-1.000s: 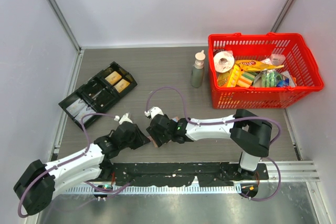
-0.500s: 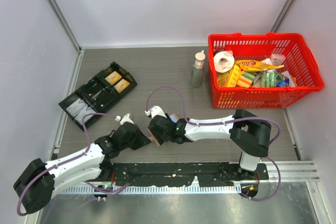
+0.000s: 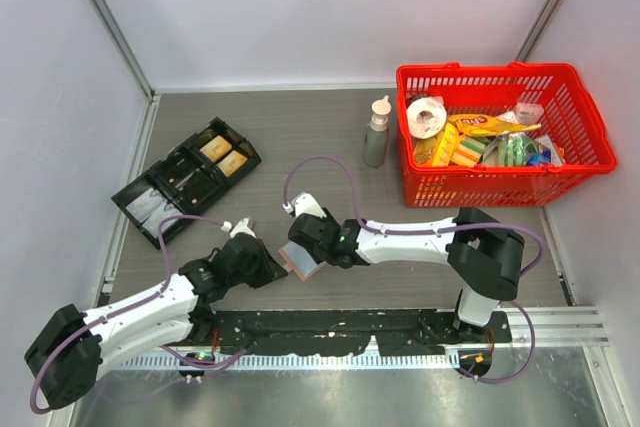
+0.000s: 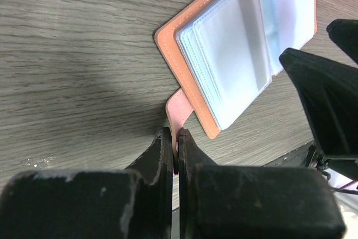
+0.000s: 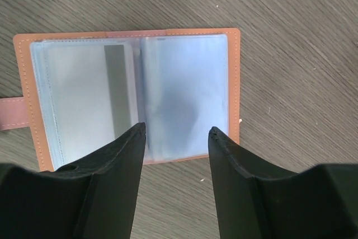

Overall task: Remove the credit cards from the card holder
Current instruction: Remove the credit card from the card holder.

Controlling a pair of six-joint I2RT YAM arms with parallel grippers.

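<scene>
Card holder [image 3: 297, 260] spread open and flat on worktop [image 3: 300, 137] between the two arms, near the front edge, clear pale blue-grey sleeves [image 5: 184, 93] facing up. Left jaws pinched together on its pink strap tab [image 4: 180, 107], low against the wood. Right jaws apart, poised over the holder's edge by the middle fold, contact unclear; cards inside the sleeves too faint to tell apart.

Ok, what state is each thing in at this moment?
Tan-pink leather card holder: open flat on the table.
Left gripper: shut on the holder's pink strap tab.
Right gripper: open, over the clear sleeves.
Green pump bottle: upright.
Red plastic basket: filled with packets.
</scene>
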